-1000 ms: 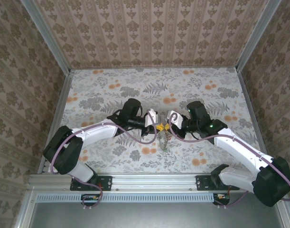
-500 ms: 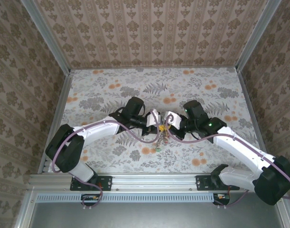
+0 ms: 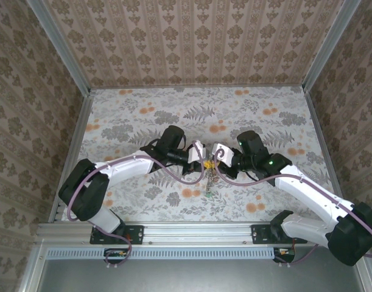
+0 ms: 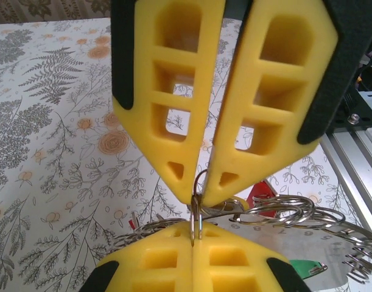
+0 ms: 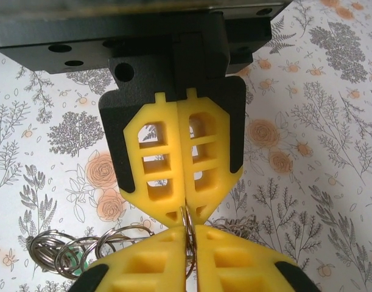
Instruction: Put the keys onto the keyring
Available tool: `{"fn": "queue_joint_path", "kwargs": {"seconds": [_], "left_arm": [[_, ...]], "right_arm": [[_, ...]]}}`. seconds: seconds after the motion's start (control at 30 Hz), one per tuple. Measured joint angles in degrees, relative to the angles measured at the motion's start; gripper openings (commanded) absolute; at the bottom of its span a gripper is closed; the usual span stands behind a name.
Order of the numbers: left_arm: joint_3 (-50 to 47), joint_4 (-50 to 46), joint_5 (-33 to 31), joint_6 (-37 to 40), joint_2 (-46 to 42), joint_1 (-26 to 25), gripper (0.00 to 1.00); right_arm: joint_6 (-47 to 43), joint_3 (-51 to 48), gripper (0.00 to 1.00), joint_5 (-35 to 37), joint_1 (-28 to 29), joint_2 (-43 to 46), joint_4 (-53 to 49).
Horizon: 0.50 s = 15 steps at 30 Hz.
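The keyring [image 4: 289, 210], a bunch of silvery wire loops, was held up over the middle of the flowered worktop [image 3: 143, 103] between the two arms, whose yellow fingers were brought tip to tip. The left claw [image 4: 193, 238] was clamped shut on one thin loop of the ring. The right claw [image 4: 202, 192] was closed about the same loop from the opposite side, its fingers set in a narrow V with the wire caught between the tips. Of the keys [image 4: 262, 196], a red head and a green head were seen hanging among the loops just right of the fingers in the left wrist view, so part of the threading was judged to be done. How many keys had been strung, and whether any was left to go on, could not be told, the bunch being too small from overhead and cut off at the wrists. The step in hand was judged to be a handover or a prying of the loop between the claws. Compared with a second earlier, the claws were found closer together, the gap then visible between them closed, and the left claw was shifted slightly right; the dangling bunch was hung a little further left and nearer the near edge.
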State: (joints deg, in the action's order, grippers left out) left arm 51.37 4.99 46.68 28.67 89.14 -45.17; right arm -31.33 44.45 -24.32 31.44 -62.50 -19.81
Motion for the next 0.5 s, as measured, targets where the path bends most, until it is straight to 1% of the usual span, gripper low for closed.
{"fn": "queue_joint_path", "kwargs": {"seconds": [0.27, 0.5], "left_arm": [[-1.0, 2.7, 0.2, -1.7, 0.0, 0.6, 0.0], [-1.7, 3.9, 1.0, -2.2, 0.0, 0.9, 0.0]], "right_arm": [[0.0, -1.0, 0.18, -0.6, -1.0, 0.0, 0.7], [0.3, -1.8, 0.17, -1.4, -1.3, 0.0, 2.3]]}}
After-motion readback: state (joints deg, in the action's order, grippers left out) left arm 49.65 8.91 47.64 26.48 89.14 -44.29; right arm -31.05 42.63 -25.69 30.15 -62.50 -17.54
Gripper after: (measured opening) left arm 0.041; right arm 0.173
